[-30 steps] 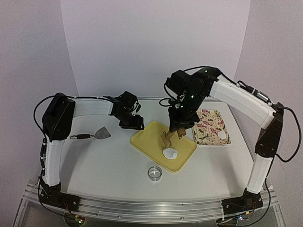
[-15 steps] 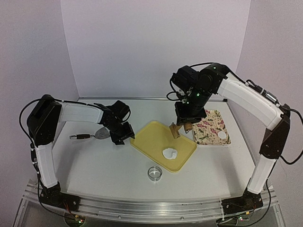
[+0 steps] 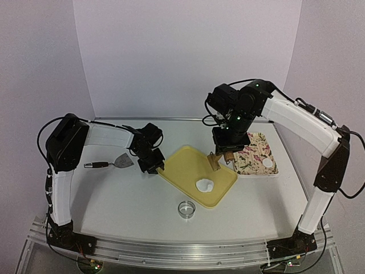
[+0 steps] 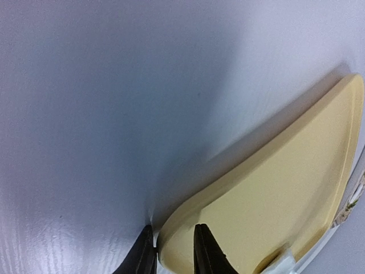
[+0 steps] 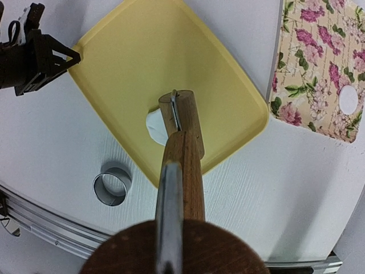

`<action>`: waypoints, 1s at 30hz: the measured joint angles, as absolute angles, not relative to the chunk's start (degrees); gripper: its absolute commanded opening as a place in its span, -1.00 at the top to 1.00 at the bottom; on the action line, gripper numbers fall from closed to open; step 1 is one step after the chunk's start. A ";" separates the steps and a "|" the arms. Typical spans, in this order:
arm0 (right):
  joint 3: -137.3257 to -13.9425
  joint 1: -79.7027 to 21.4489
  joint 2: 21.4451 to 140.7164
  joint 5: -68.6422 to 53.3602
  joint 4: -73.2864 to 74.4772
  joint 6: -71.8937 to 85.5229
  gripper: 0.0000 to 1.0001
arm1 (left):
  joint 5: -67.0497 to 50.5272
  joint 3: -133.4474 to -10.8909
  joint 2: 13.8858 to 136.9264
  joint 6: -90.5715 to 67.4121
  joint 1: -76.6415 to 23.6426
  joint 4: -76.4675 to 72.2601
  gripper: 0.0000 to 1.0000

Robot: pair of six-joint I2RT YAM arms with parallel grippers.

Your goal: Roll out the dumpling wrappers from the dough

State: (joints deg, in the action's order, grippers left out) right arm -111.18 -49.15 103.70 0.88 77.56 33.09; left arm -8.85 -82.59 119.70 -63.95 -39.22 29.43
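Top view: I log the left hand point(image 3: 153, 165) clamped on the yellow board's point(image 3: 188, 165) left corner. Half a second ago it sat short of that corner, nearer the scraper point(image 3: 121, 161). The right hand point(image 3: 221, 155) grips the wooden roller point(image 3: 214, 162), held above the board. One dumpling wrapper point(image 3: 267, 164) lies on the floral tray point(image 3: 251, 149), and the dough piece point(image 3: 204, 185) on the board. The ring cutter point(image 3: 186, 209) stands apart on the open surface point(image 3: 114, 200).

Left wrist: the fingers point(image 4: 206, 254), cut off at the bottom edge, straddle the board's rim.

Right wrist: the roller hides my fingers and part of the dough.
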 measured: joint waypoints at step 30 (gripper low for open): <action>-117.74 -49.18 113.74 -1.51 77.57 24.08 1.00 | -12.35 -112.38 140.03 -13.05 -32.87 26.82 1.00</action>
